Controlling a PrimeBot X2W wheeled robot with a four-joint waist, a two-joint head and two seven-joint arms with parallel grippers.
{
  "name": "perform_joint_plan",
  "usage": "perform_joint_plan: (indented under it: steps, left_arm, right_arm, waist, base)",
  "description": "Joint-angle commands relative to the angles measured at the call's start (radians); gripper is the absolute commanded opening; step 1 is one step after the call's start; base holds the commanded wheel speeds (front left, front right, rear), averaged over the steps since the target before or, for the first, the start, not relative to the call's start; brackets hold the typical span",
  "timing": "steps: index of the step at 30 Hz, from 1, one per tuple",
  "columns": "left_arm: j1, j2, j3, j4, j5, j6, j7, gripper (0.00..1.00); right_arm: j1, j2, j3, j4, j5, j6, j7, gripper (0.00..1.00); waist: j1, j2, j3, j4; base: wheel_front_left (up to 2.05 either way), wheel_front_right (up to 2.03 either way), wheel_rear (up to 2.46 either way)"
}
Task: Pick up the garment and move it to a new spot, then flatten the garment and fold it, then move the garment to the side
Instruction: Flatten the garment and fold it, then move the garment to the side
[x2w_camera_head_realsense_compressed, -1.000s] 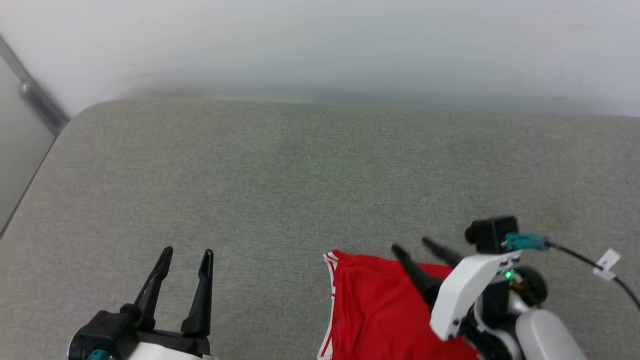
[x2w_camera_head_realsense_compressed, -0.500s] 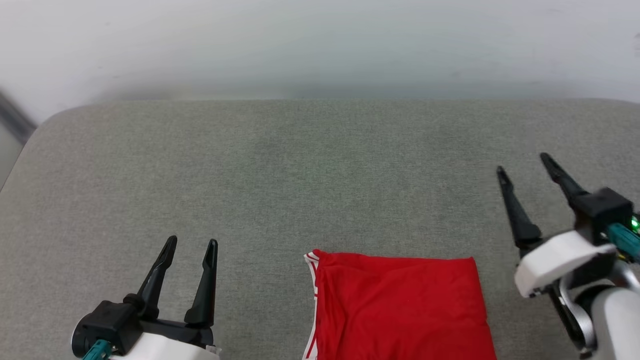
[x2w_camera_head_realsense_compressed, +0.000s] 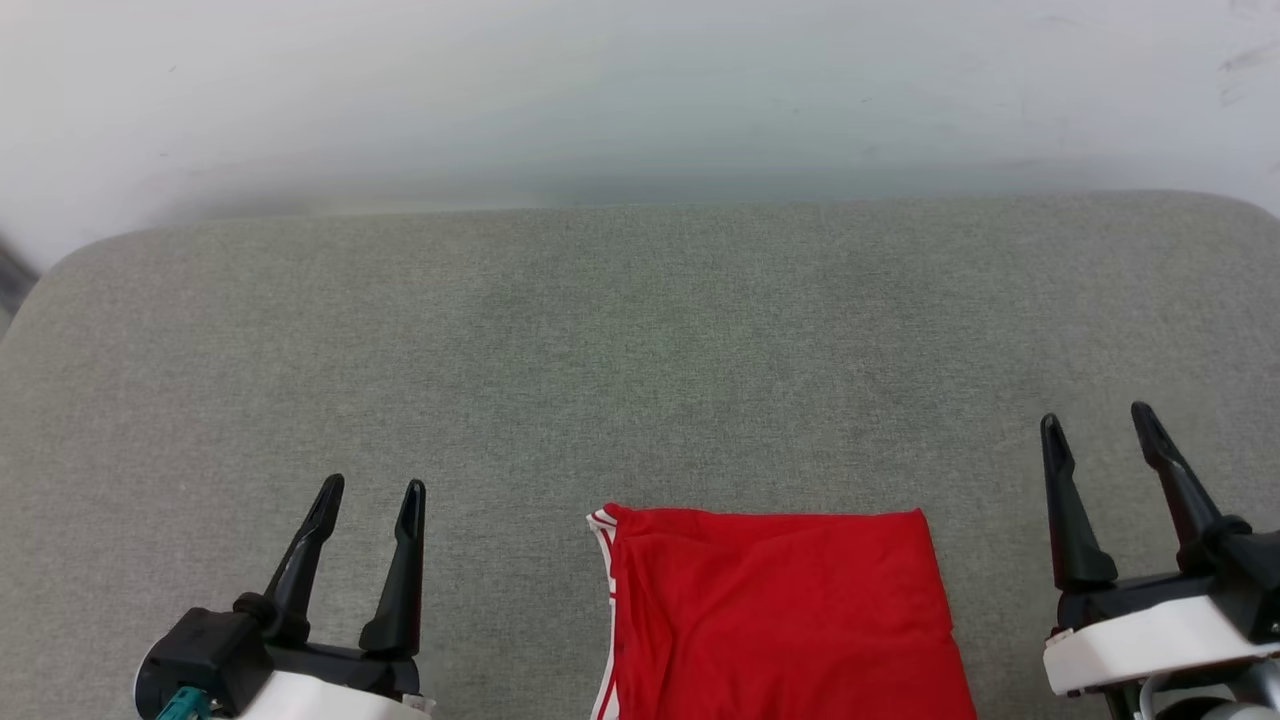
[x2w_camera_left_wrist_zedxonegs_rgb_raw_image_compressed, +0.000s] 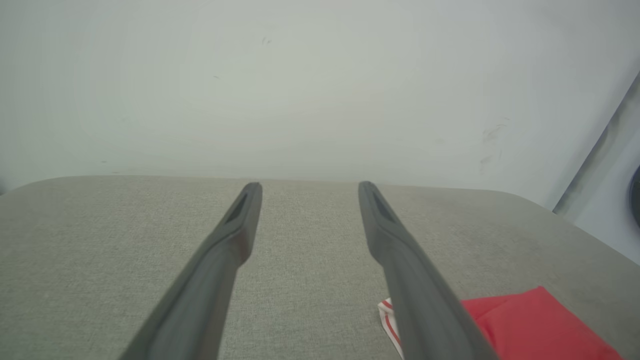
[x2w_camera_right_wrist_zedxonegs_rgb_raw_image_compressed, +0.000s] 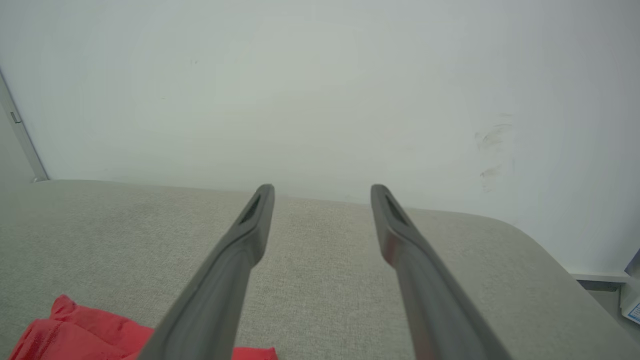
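No text is showing clearly enough to read. The garment (x2w_camera_head_realsense_compressed: 780, 610) is showing plain red fabric, and a white item (x2w_camera_right_wrist_zedxonegs_rgb_raw_image_compressed: 631, 307) at the lower right is carrying bluish print too small to read.

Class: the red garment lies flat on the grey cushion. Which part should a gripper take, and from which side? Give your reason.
Probably the far right corner of the garment, approached from the right by the open right gripper. It lies flat on the cushion, so only edges offer a pinch, and that corner is nearest.
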Motion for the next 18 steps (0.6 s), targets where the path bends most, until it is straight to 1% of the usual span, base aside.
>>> perform_joint_plan:
  steps: [1, 8, 18]
  left_arm:
    - [0.007, -0.001, -0.001, -0.001, -0.006, -0.001, -0.007, 1.0]
    - [0.009, -0.007, -0.007, 0.004, -0.01, -0.001, -0.007, 1.0]
    - [0.006, -0.003, -0.015, 0.004, -0.01, -0.001, -0.007, 1.0]
  right_arm:
    - [0.017, 0.008, 0.003, 0.0, 0.001, -0.001, -0.009, 1.0]
    - [0.045, 0.024, 0.017, -0.003, 0.013, -0.001, -0.02, 1.0]
    - [0.043, 0.033, 0.029, -0.008, 0.043, 0.0, -0.002, 1.0]
  waist:
    - [0.0, 0.0, 0.0, 0.003]
    - [0.0, 0.0, 0.0, 0.017]
    - [0.0, 0.0, 0.005, 0.024]
  base:
    - [0.0, 0.0, 0.0]
    - [0.0, 0.0, 0.0]
    - [0.0, 0.0, 0.0]
